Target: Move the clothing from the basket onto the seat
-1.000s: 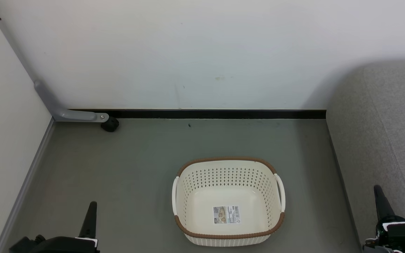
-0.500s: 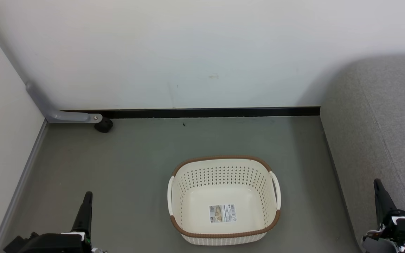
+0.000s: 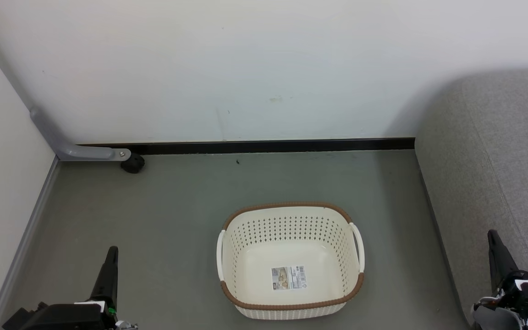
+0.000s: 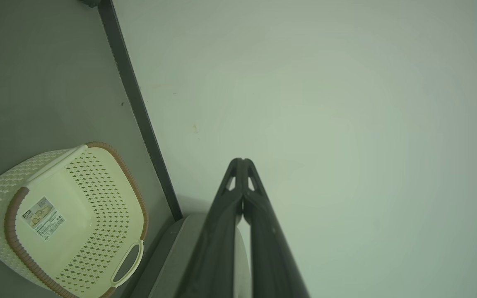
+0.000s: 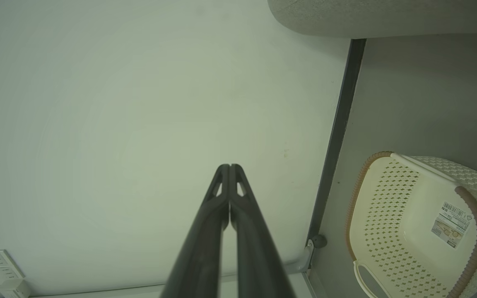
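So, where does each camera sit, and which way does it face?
Head view: high on the robot, facing forward and down at the oval cream-white perforated plastic basket on the grey floor, white wall behind, grey fabric sofa at right; left gripper and right gripper show at the lower corners.
Left wrist view: on the left wrist, looking along its shut dark fingers at the wall; basket at lower left.
Right wrist view: likewise, along its shut fingers; basket at lower right.
Shared: all three show basket and wall.

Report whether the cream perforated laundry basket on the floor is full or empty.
Empty. Inside the cream-white perforated plastic basket, the bare bottom and its paper label show fully; nothing lies in it.
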